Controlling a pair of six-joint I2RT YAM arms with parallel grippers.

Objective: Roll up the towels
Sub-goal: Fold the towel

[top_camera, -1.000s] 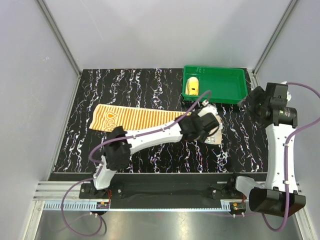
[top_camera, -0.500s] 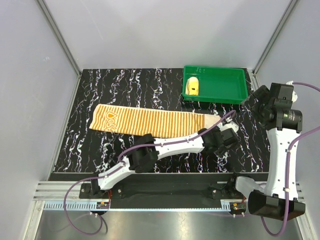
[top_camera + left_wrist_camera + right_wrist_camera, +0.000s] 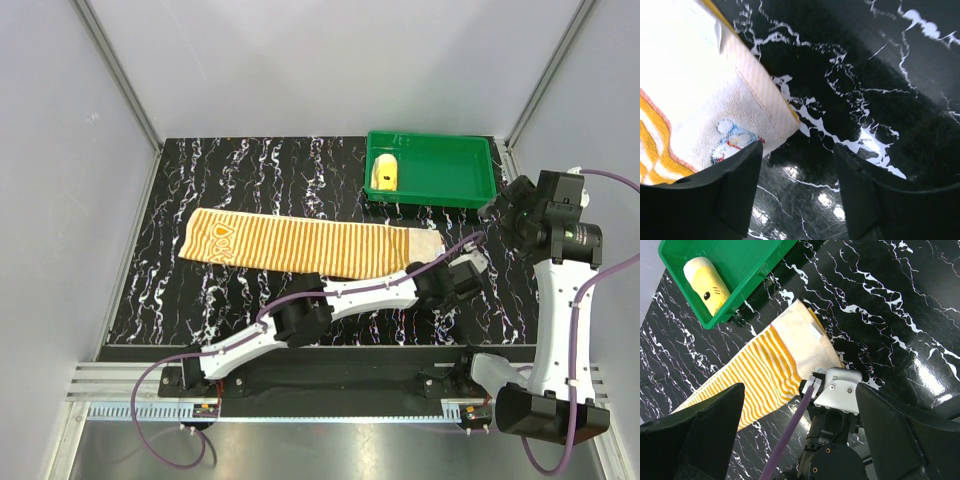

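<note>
Left fingers (image 3: 730, 195), spread and empty, hover at the right end of the striped towel (image 3: 300, 243); I should pinch its cream hem squarely, then roll leftward. Right fingers (image 3: 705, 440) gape.

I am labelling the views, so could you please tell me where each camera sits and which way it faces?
Top external: above and behind the bases, looking down on the table; both arms show.
Left wrist: on the left gripper, low, facing the corner of the striped towel; its open fingers show.
Right wrist: on the right gripper, high up, facing down at the green tray and yellow towel; its fingers show.
Shared: both wrist views catch the striped towel's cream end.
</note>
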